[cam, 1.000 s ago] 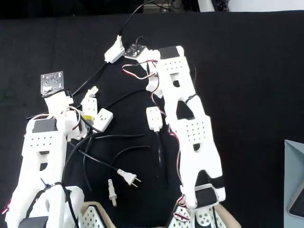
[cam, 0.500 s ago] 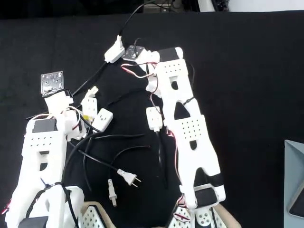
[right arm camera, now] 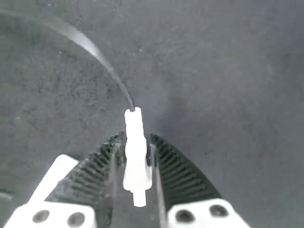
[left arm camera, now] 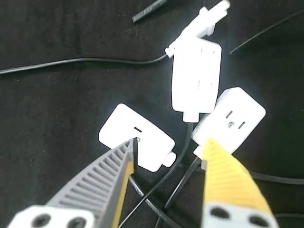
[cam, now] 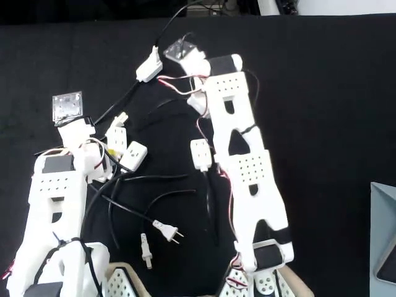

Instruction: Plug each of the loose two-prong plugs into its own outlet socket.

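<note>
My right gripper [right arm camera: 135,138] is shut on a small white plug [right arm camera: 135,156] whose thin cord [right arm camera: 85,45] trails off over the black cloth. Its wrist [cam: 185,57] is at the far middle of the table, beside a white adapter [cam: 148,65]. My left gripper [left arm camera: 169,142] hangs open over three white outlet sockets [left arm camera: 137,137] [left arm camera: 196,76] [left arm camera: 234,118]; the long one has a white plug [left arm camera: 204,18] at its end. Two loose two-prong plugs [cam: 167,231] [cam: 146,250] lie near the front. Another outlet socket [cam: 201,153] lies beside the right arm.
Black cords [cam: 148,179] loop across the cloth between both arms. A grey object [cam: 385,235] sits at the right edge. Open black cloth [cam: 322,99] stretches to the right of the right arm.
The right arm's wrist has swung farther toward the table's back, carrying its plug and dragging the cord. The left arm has stayed still.
</note>
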### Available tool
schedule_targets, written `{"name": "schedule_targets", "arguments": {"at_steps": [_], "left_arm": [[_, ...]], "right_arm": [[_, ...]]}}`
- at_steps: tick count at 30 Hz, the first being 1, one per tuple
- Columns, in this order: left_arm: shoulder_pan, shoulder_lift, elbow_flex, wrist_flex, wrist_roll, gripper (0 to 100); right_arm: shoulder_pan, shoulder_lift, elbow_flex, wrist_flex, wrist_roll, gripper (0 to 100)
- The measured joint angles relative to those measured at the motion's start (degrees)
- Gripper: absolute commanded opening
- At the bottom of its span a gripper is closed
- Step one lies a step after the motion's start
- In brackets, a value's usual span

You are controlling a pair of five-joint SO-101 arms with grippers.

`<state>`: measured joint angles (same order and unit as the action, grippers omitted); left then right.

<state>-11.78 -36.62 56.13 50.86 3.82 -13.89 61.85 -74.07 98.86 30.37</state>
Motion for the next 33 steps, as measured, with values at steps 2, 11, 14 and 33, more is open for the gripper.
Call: {"name": "schedule_targets", "arguments": {"at_steps": [2, 11, 14, 33], "left_arm": [[0.00, 0.00, 0.44, -0.79, 0.00, 24], [0.00, 0.00, 0.44, -1.41, 0.00, 24], [0.00, 0.00, 0.44, -1.41, 0.00, 24], [0.00, 0.00, 0.44, -1.41, 0.00, 24]], "right_arm": [[0.09, -5.01, 5.63, 0.00, -2.11, 1.1], [0.09, -32.62, 40.88, 0.00, -10.90, 1.1], [0.09, -39.82, 51.96, 0.00, -12.31, 1.1], [5.80, -49.49, 93.45, -14.24, -7.82, 1.1]]}}
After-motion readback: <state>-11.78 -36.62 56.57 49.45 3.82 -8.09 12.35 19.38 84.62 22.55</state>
